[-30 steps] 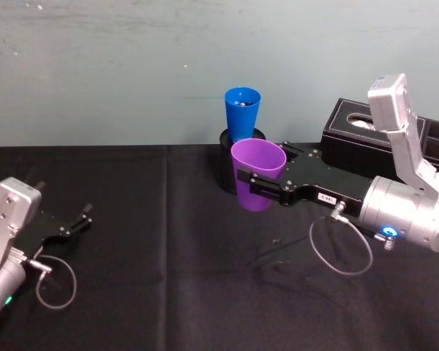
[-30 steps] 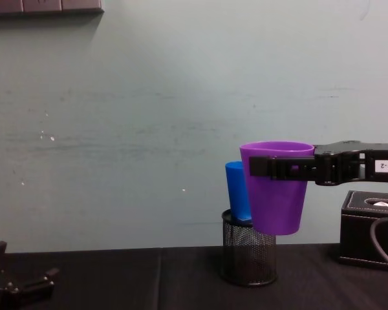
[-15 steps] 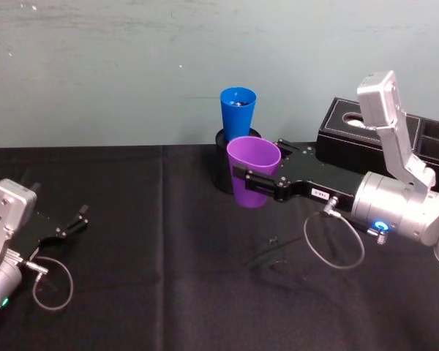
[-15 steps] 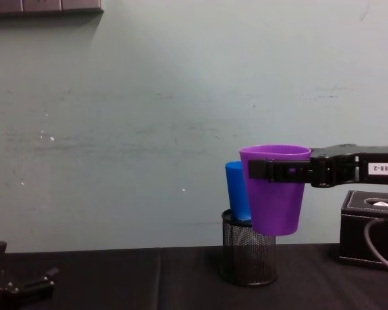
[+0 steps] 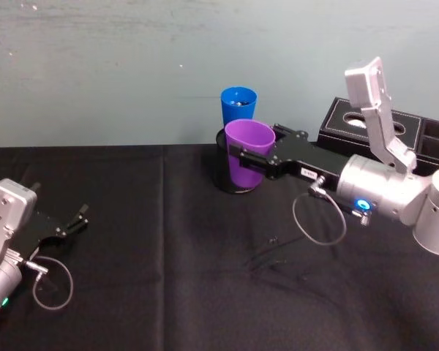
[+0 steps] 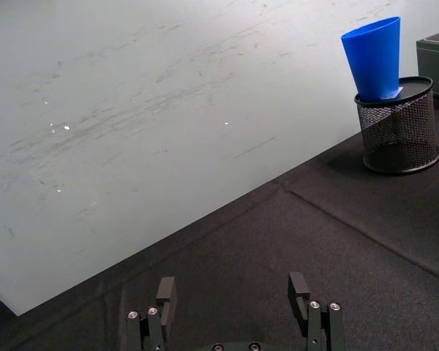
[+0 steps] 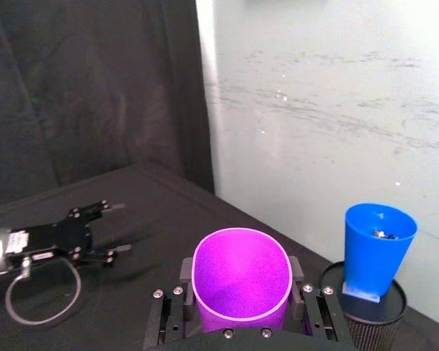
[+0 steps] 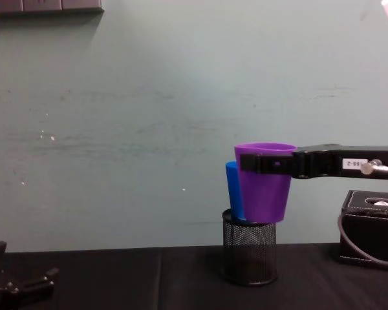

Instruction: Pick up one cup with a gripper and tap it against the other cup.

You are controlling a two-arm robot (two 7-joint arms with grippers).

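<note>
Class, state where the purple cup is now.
Head view, right of centre: the right gripper holds the purple cup aloft, close in front of the blue cup standing on the mesh holder.

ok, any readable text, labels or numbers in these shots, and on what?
White sticker on the right gripper body: dark print, too small to read.
Purple cup, blue cup, mesh holder: no text on any of them.
</note>
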